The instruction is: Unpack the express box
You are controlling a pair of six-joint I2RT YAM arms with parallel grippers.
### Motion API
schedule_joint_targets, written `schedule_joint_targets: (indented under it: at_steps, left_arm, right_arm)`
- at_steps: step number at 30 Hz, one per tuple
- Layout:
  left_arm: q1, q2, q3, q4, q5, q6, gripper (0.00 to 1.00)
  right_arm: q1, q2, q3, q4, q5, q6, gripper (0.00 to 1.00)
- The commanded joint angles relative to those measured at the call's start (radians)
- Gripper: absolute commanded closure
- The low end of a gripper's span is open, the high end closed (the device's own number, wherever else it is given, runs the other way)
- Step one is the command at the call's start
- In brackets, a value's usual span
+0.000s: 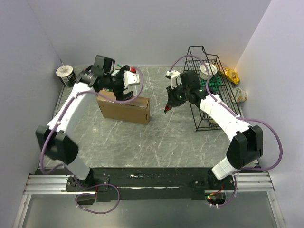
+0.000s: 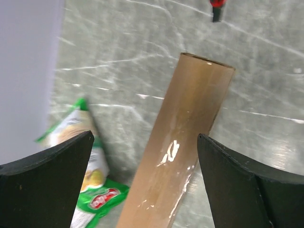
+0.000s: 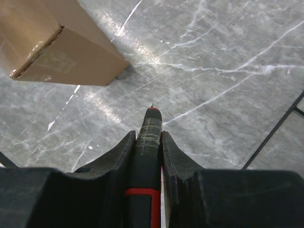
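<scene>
The express box is a brown cardboard mailer standing on its long edge at the left middle of the table. Its taped top edge runs between the fingers of my left gripper, which is open wide just above it and touches nothing. A green-and-white snack bag lies on the table behind the box. My right gripper is shut on a black-and-red cutter, whose tip points down at bare table to the right of the box corner.
A black wire basket holding cups stands at the right, close behind my right arm. A can sits in the back left corner. A yellow bag and a cup lie by the right wall.
</scene>
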Motion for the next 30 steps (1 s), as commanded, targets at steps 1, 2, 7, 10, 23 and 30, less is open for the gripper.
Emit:
schedule_joint_targets:
  at_steps: [1,2,7,10,23,30]
  left_arm:
    - [0.02,0.1,0.226,-0.288,0.148,-0.021,0.03]
    - [0.035,0.165,0.27,-0.336,0.163,-0.007,0.04]
    - [0.08,0.29,0.45,-0.547,0.22,0.086,0.04]
    - [0.098,0.287,0.397,-0.564,0.2,0.161,0.04]
    - [0.136,0.347,0.288,-0.455,0.121,0.306,0.03]
    - [0.136,0.369,0.259,-0.53,0.058,0.465,0.03]
  right_arm:
    - [-0.023,-0.059,0.004,0.047,-0.004,-0.003,1.0]
    - [-0.023,-0.064,-0.001,0.052,0.0,-0.003,1.0]
    - [-0.029,-0.085,-0.031,0.055,0.012,-0.013,1.0]
    - [-0.03,-0.085,-0.033,0.053,0.018,-0.017,1.0]
    - [-0.032,-0.042,0.019,0.043,0.035,-0.033,1.0]
    - [-0.034,-0.036,0.025,0.046,0.038,-0.04,1.0]
